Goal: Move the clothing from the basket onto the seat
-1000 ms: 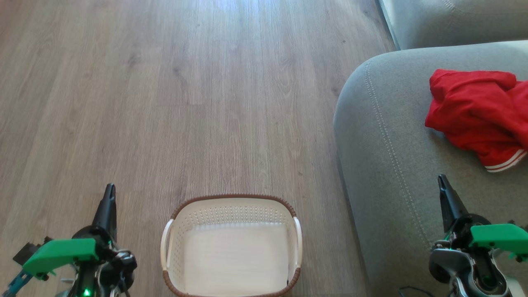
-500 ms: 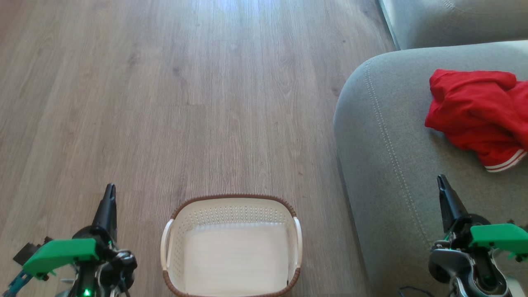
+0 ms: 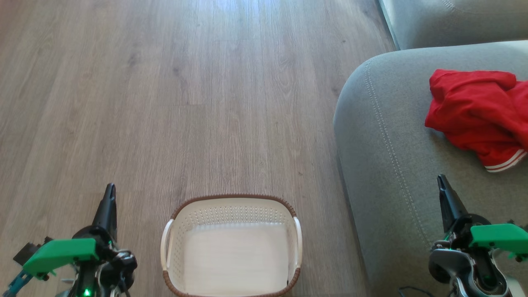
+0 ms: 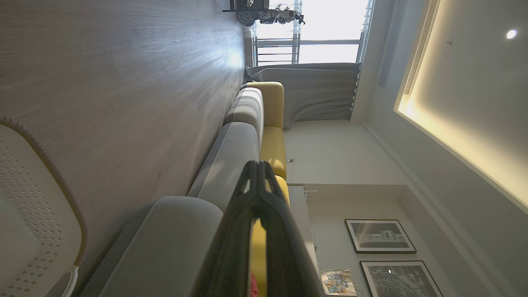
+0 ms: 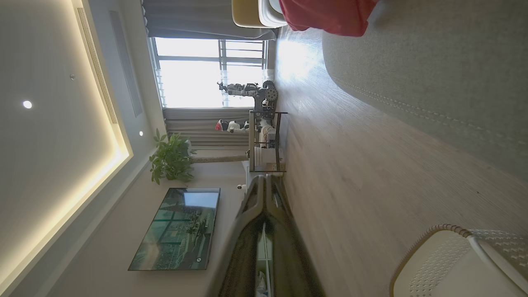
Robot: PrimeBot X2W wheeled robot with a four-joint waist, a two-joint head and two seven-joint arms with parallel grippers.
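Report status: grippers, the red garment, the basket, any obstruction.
Left gripper shut, empty; right gripper shut, empty. Bright red fabric garment with white-striped trim lies on grey upholstered sofa seat. White perforated plastic basket holds nothing. No obstruction seen.

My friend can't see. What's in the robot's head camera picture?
A red garment lies crumpled on a grey sofa seat at the right, while a white basket with a brown rim sits empty on the wooden floor. The left gripper and right gripper rest shut at the bottom corners.
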